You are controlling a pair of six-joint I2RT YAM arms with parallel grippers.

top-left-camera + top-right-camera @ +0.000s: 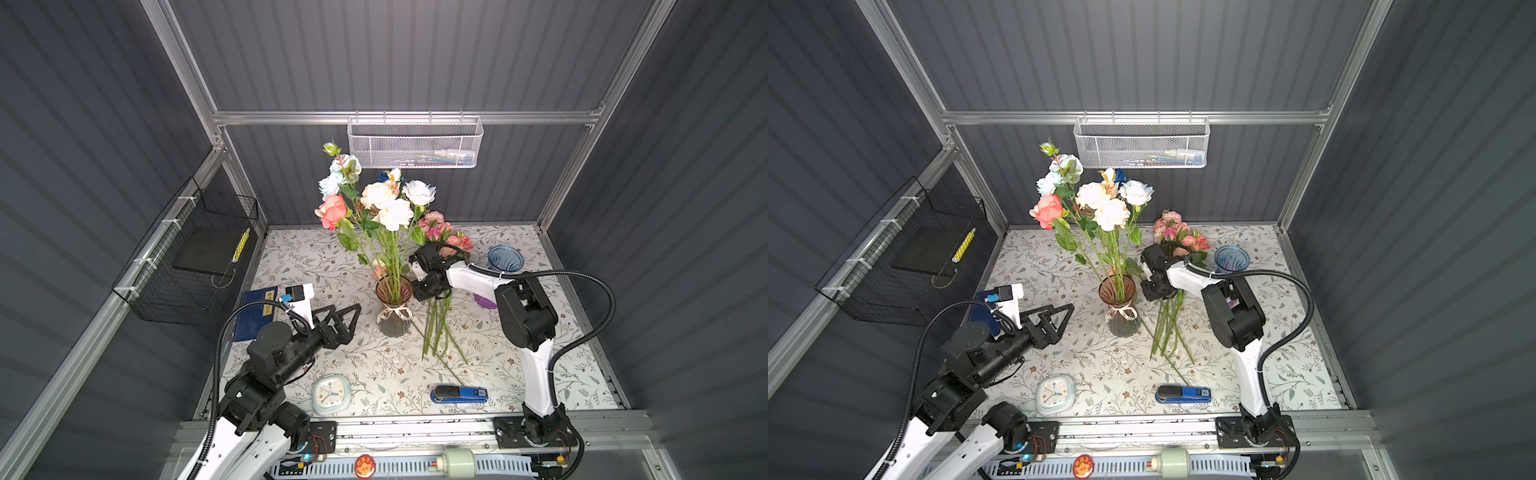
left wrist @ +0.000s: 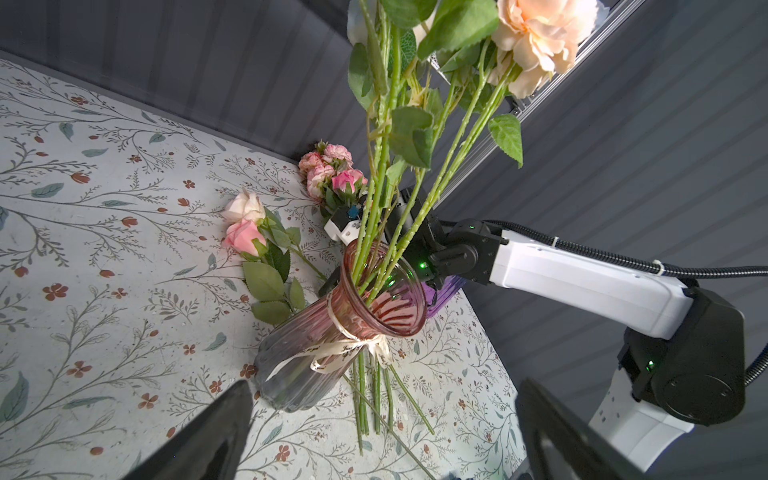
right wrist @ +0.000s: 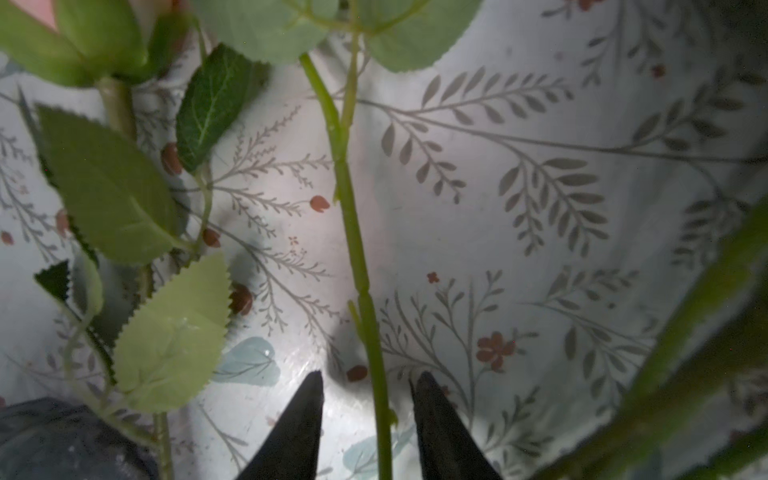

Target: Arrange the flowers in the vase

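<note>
the vase (image 1: 392,324) stands upright in the middle of the table (image 1: 519,374), a ribbon (image 1: 392,311) tied round its neck. it already holds a tall bunch of flowers (image 1: 392,214), with white, peach, coral and pale blue heads rising toward the back wall. more lie flat just right of the vase, their stems (image 1: 436,328) pointing to the front edge and their small pink blooms (image 1: 442,235) to the back. the right gripper (image 1: 428,291) hangs nose-down over these, just beside the vase rim. in the right wrist view its jaws are partly spread with one green stem (image 3: 353,232) running between them and a gap on each side, so nothing is pinched. the left gripper (image 1: 347,309) hovers left of the vase, not touching it, jaws spread wide and empty. the left wrist view shows two pale roses (image 2: 245,228) lying on the table at the vase's far side.
</note>
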